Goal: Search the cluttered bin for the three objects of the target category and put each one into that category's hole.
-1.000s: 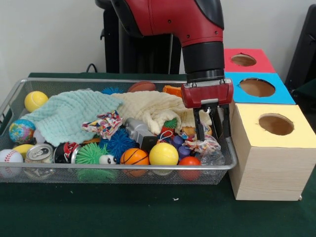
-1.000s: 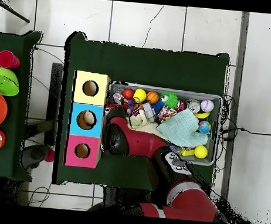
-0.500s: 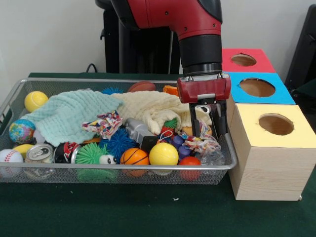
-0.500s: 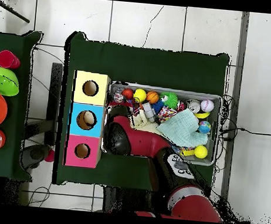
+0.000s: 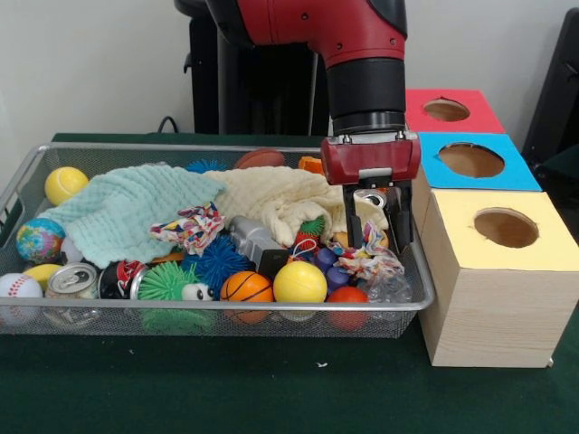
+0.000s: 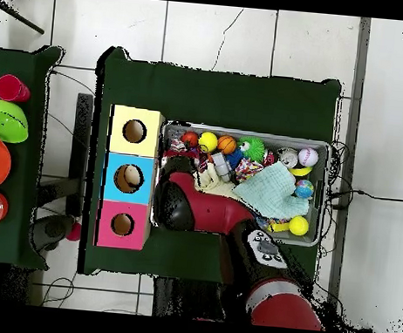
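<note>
Wire bin (image 5: 412, 303) on the green table (image 5: 271, 389): pincer (image 5: 373, 242) spread, fingers straddling a patterned fabric scrap (image 5: 369, 260) at the bin's end nearest the yellow-topped box (image 5: 502, 271). No legible writing.

A lab: robot arm (image 5: 362, 54), green-clothed table (image 5: 271, 389), coloured hole boxes (image 5: 493, 262), tiled floor (image 6: 216, 35).
</note>
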Robot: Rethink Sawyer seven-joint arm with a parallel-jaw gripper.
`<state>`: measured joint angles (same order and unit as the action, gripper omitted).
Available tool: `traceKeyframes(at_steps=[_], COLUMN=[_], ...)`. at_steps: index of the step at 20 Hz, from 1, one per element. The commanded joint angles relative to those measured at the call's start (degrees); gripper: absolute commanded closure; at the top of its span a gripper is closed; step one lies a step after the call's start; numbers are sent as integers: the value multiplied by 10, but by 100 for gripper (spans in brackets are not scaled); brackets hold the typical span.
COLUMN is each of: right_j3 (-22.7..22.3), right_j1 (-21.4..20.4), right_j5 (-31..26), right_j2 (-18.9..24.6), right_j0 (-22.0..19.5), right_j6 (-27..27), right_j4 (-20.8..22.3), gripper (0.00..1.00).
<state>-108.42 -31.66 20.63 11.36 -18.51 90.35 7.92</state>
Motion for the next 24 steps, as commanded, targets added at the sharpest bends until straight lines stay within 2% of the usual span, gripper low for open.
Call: traceKeyframes(at_steps=[1, 15, 24], right_j3=[56, 75, 74], right_j1=[40, 68, 62], right_j5=[62, 98, 92], right_j2=[-14, -23, -16], right_j0=[2, 13, 17], right_j6=[85, 86, 100], right_j4=[26, 22, 9], gripper=[0, 0, 0])
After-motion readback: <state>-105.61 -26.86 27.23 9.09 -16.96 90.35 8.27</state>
